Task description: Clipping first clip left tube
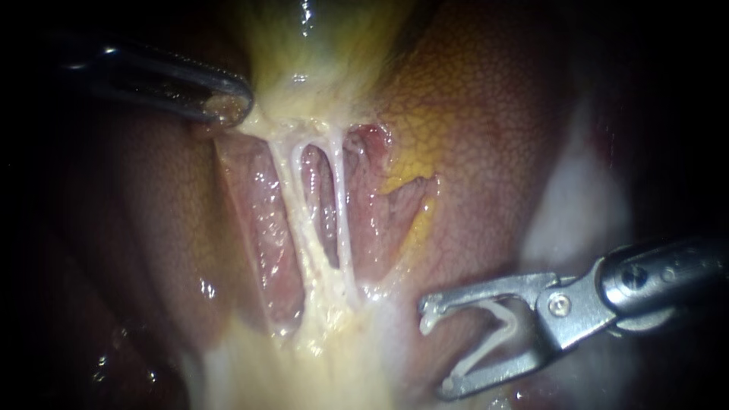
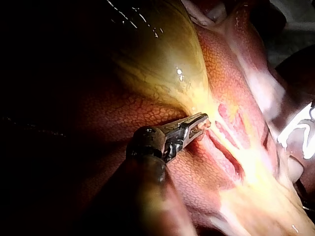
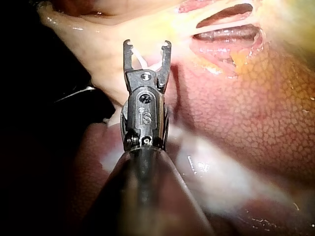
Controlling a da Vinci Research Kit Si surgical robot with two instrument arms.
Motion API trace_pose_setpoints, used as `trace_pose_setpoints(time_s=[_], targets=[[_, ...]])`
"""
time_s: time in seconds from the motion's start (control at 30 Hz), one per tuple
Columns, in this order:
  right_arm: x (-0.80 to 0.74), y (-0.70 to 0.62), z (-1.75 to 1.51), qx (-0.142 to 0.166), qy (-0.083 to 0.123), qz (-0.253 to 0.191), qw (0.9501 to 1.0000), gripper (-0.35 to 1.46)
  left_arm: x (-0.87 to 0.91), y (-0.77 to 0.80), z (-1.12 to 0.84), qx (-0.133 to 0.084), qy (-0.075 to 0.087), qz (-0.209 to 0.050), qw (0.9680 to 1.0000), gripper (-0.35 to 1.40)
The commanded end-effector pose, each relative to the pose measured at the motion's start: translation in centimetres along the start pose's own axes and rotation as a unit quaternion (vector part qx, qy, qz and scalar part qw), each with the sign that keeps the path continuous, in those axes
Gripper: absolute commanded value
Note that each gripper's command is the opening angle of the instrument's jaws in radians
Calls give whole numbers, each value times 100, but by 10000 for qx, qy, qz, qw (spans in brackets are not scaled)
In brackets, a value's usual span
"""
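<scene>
Two pale tubes run from the gallbladder (image 1: 319, 45) down over the liver bed: the left tube (image 1: 292, 201) and the right tube (image 1: 343, 220). My left instrument (image 1: 226, 106) comes in from the upper left, its jaws shut on gallbladder tissue just above the tubes; the left wrist view shows the same grip (image 2: 199, 125). My right instrument (image 1: 437, 348) sits low on the right, apart from both tubes. Its jaws stand wide and hold a white clip (image 1: 493, 334) between them. In the right wrist view, those jaws (image 3: 146, 46) point at pale tissue short of the tubes (image 3: 226, 24).
Mottled red-brown liver (image 1: 493, 137) surrounds the opened bed, with a yellow patch (image 1: 410, 171) right of the tubes. Pale fatty tissue (image 1: 326, 357) spreads below the tubes' junction. The gallbladder (image 2: 162, 64) bulges beyond my left instrument.
</scene>
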Motion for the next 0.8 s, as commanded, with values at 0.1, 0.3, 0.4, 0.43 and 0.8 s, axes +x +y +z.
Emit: trace_pose_setpoints(time_s=[0.1,0.3,0.4,0.43,0.8], targets=[[1,0,0,-1,1,4,10000,53,0,0,0,-1,2,-1,10000,-35],[11,7,-1,21,55,55,10000,53,0,0,1,-3,1,-2,10000,-35],[19,14,3,97,165,99,9998,53,0,0,1,-5,0,-4,10000,-35],[21,17,4,135,166,107,9997,53,0,0,1,-5,0,-4,10000,-35],[33,48,43,311,335,154,9988,55,-1,-1,2,-6,0,-4,10000,-35]])
